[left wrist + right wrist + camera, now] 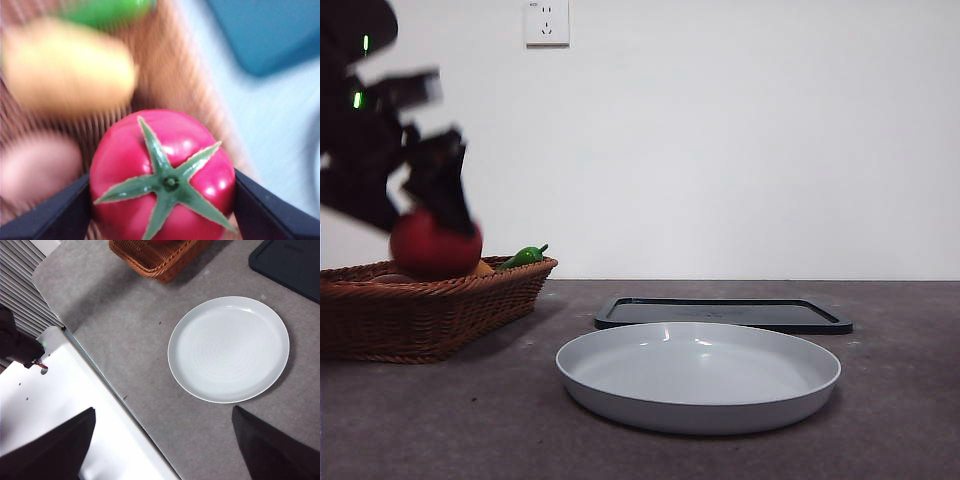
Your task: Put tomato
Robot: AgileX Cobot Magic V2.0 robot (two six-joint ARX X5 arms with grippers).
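The red tomato (433,245) with a green spiky calyx is held just above the wicker basket (420,305) at the left of the front view. My left gripper (435,200) is shut on the tomato (162,175); in the left wrist view one black jaw presses each side of it. A grey round plate (698,375) lies in the middle of the table and shows in the right wrist view (229,348). My right gripper (162,440) is open and empty, high above the table's near edge.
The basket (170,80) holds a yellow-orange fruit (67,65), a pale pink fruit (37,167) and a green pepper (523,257). A dark flat tray (725,314) lies behind the plate. A wall socket (546,22) is on the white wall.
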